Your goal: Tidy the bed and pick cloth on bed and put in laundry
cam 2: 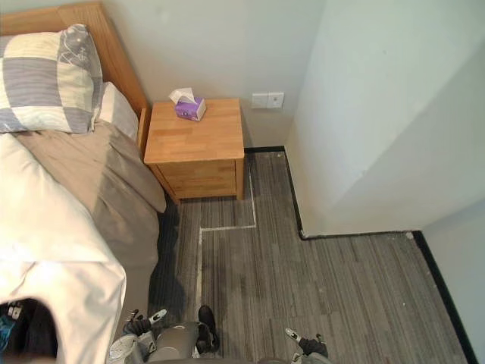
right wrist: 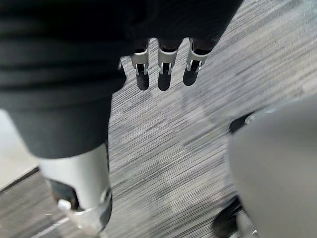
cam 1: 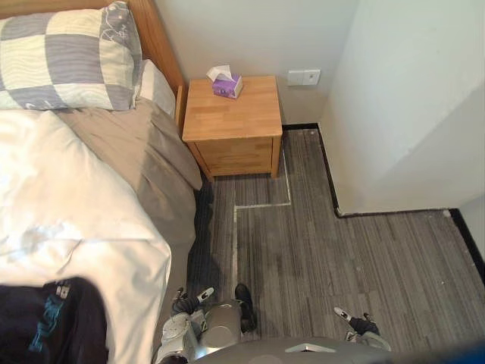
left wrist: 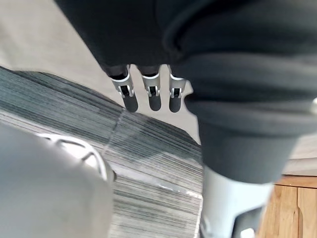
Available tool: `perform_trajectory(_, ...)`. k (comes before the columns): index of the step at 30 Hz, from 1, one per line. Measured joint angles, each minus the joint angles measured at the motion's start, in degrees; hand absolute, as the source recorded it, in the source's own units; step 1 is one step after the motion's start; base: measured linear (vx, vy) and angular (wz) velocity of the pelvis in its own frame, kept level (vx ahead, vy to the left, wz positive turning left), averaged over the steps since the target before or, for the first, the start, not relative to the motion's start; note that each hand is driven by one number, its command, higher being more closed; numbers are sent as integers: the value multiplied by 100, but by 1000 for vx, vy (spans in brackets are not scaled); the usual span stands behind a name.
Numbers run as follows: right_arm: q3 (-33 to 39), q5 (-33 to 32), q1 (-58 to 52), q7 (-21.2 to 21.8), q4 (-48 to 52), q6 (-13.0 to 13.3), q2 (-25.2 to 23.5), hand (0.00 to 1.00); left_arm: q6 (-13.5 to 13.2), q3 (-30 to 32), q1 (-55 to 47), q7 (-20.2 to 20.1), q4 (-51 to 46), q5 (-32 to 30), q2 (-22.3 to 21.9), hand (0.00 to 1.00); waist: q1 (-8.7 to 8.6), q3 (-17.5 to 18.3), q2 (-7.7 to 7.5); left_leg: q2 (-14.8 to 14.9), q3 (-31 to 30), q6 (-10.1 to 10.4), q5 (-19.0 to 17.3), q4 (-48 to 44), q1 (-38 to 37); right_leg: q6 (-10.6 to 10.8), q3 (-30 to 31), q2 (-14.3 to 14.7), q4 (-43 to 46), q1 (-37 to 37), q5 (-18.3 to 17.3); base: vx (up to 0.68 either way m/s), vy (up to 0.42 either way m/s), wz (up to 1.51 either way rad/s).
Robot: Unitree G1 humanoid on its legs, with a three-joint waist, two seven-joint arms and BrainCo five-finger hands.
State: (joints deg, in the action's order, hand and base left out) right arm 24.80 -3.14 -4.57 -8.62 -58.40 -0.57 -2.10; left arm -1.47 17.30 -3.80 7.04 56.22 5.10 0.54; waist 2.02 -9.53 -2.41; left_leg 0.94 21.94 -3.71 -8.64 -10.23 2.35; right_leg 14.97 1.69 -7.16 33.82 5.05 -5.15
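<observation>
A black cloth (cam 1: pixel 45 322) with blue print lies heaped on the near corner of the bed (cam 1: pixel 163 163), on the white cover (cam 1: pixel 68 205), just left of the left hand (cam 1: pixel 188 303) and higher than its fingers (left wrist: pixel 150 94). The part that shows spreads across the bed, but its ends are cut off, so its long axis and heading cannot be told. Far ahead of those fingers a checked pillow (cam 1: pixel 64 57) leans at the headboard. The left fingers hang straight and loose beside the bed's drooping edge, holding nothing, with grey floor (cam 1: pixel 341 250) below them. Ahead, a small wooden desk (cam 1: pixel 231 114) stands against the bed's side, a tissue box (cam 1: pixel 226 83) near its back edge. Open floor runs from both hands up to the desk. The right hand (cam 1: pixel 355 322) has straight, empty fingers (right wrist: pixel 163 74) over bare floor; ahead of them and to the right a wall corner (cam 1: pixel 337 152) with black skirting juts in.
</observation>
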Motion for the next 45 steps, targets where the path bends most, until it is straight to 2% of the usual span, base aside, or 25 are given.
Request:
perform_trajectory(1, -59, 6, 54, 16, -10, 1, 28, 0, 8, -203, 39, -48, 134, 3, 134, 0, -121, -12, -32, -158, -280, -34, -112, 142, -303, -16, 57, -30, 1549, -616, 12, 475, 47, 103)
perform_trajectory(2, -58, 8, 84, 18, 37, 0, 76, 0, 15, -274, 44, -47, 165, 11, 154, 0, -222, -24, -15, -227, -584, -42, -175, 236, -598, -71, -190, -141, 2407, -1026, -174, 475, 47, 113)
perform_trajectory(3, -57, 8, 83, 17, 59, -1, 96, 0, 11, -294, 45, -46, 202, 26, 153, 0, -251, -33, 6, -229, -697, -56, -186, 249, -701, -161, -302, -185, 2570, -1132, -228, 542, -48, 124)
perform_trajectory(4, -55, 8, 40, 13, 114, 0, 140, 0, 10, -323, 48, -48, 260, 69, 127, 0, -257, -56, 74, -215, -1013, -58, -186, 342, -1012, -581, -592, -297, 2770, -1475, -465, 429, -115, 117)
perform_trajectory(5, -64, 13, 36, 5, 160, -1, 205, 0, 5, -299, 39, -45, 261, 151, 80, 0, -241, -91, 131, -157, -1218, -60, -187, 383, -1240, -796, -707, -320, 2594, -1727, -688, 510, -164, 118)
perform_trajectory(7, -62, 14, 18, 0, 175, -7, 243, 0, 1, -275, 40, -48, 251, 246, 31, 0, -238, -120, 191, -55, -1497, -59, -187, 371, -1402, -909, -724, -279, 2069, -1916, -895, 319, -194, 120)
perform_trajectory(8, -72, 27, -20, -10, 233, -26, 226, 0, -16, -76, 49, -44, 244, 277, -53, 0, -232, -136, 230, 66, -1741, -7, -218, 243, -1411, -949, -513, -166, 1220, -2055, -969, 435, -405, 180)
perform_trajectory(10, -176, 127, -38, -38, 355, -27, 206, 0, -44, 325, 77, -42, 211, 294, -174, 0, -226, -117, 232, 281, -2197, 323, -528, -297, -1135, -856, 561, 168, -316, -2114, -859, 438, -530, 190)
perform_trajectory(11, -340, 189, -79, -54, 356, -27, 213, 0, -47, 418, 76, -42, 100, 305, -174, 0, -232, -67, 124, 322, -2378, 564, -754, -588, -974, -791, 1117, 198, -1095, -1973, -541, 313, -452, 186)
perform_trajectory(12, -350, 258, -88, -67, 296, -62, 433, 0, -6, 555, 170, -32, 106, 313, -351, 0, -94, -148, 492, 612, -2395, 710, -895, -676, -974, -974, 620, 312, -908, -1783, -402, 229, -337, 180)
perform_trajectory(14, -570, 379, -87, -64, 335, -119, 571, 0, -48, 568, 123, -33, -43, 340, -578, 0, -67, -132, 537, 704, -2493, 854, -537, -546, -878, -1136, 838, 389, -318, -1759, -554, 206, -348, 191)
perform_trajectory(17, -1196, 651, -65, -59, 344, -140, 713, 0, -72, 573, 32, -48, -115, 454, -580, 0, -101, -49, 462, 744, -2724, 827, 225, -220, -957, -1268, 35, 102, -223, -1157, -692, 87, -272, 186)
perform_trajectory(18, -1284, 690, -48, -53, 354, -137, 731, 0, -80, 572, 33, -49, -126, 473, -580, 0, -92, -27, 484, 792, -2725, 882, 302, -202, -958, -1268, -104, 91, -311, -1048, -691, 75, -244, 186)
perform_trajectory(19, -1522, 689, 42, -49, 368, -123, 700, 0, -91, 586, -4, -45, -138, 556, -580, 0, 43, 12, 521, 890, -2513, 946, 450, -215, -734, -1270, -531, 16, -538, -801, -704, 56, -173, 157)
perform_trajectory(21, -1675, 690, 120, -45, 411, -127, 567, 0, -130, 584, 3, -52, -190, 591, -578, 0, 69, 58, 474, 921, -1927, 935, 684, -310, -418, -1270, -1067, -169, -806, -596, -706, 19, -97, 171)
perform_trajectory(23, -1656, 686, 221, -27, 398, -130, 350, 0, -134, 502, -82, -48, -211, 769, -572, 0, 58, 53, 543, 1014, -298, 810, 671, -407, -232, -1273, -1825, -373, -1264, -115, -708, -20, -15, 176)
perform_trajectory(25, -1539, 685, 262, 2, 348, -119, 288, 0, -131, 349, -228, -49, -197, 769, -544, 0, 73, 80, 600, 929, 365, 642, 597, -177, -247, -1183, -1996, -414, -1370, 0, -784, -45, 115, 125)
perform_trajectory(26, -1502, 684, 293, 16, 272, -116, 235, 0, -144, 294, -292, -53, -197, 786, -483, 0, 88, 91, 584, 729, 293, 581, 563, 220, -329, -1106, -1984, -465, -1511, 93, -900, -44, 150, 111)
perform_trajectory(28, -1413, 684, 334, 60, 155, -122, 155, 0, -144, 280, -293, -58, -197, 795, -351, 0, 122, 71, 407, 461, 191, 488, 722, 489, -336, -1068, -1977, -584, -1735, 205, -1016, -52, 100, 60)
perform_trajectory(30, -1158, 684, 359, 68, 34, -126, 224, 0, -131, 138, -330, -74, -162, 791, -330, 0, 112, 78, 464, 270, 40, 409, 1001, 904, -357, -957, -2064, -654, -1952, 289, -937, -85, 110, 41)
perform_trajectory(36, -792, 680, 214, 79, -128, -168, 371, 0, -123, 46, -386, -198, -132, 787, -257, 0, 23, 80, 454, 220, 167, 475, 1028, 1169, -349, -886, -2294, -713, -2009, 341, -902, -67, 29, 21)
perform_trajectory(38, -719, 677, 230, 98, -142, -167, 360, 0, -119, -93, -386, -218, -106, 776, -214, 0, -30, 82, 455, 204, 244, 505, 1187, 1357, -369, -831, -2347, -704, -2113, 344, -867, 26, 14, 10)
perform_trajectory(41, -680, 677, 254, 126, -169, -168, 319, 0, -111, -395, -326, -263, -10, 721, -17, 0, -114, 80, 350, 4, 223, 414, 1281, 1614, -518, -747, -2458, -835, -2169, 425, -854, 87, 35, 12)
perform_trajectory(43, -556, 675, 243, 135, -224, -176, 297, 0, -109, -532, -217, -295, 137, 648, 93, 0, -114, 93, 220, -201, 222, 360, 1038, 1616, -648, -641, -2446, -1085, -1919, 489, -926, 199, 77, 5)
perform_trajectory(45, -528, 669, 253, 124, -111, -182, 306, 0, -67, -761, -160, -254, 252, 497, 173, 0, -175, 85, 235, -262, 125, 295, 938, 1615, -773, -778, -2265, -1296, -802, 84, -861, 202, 59, 14)
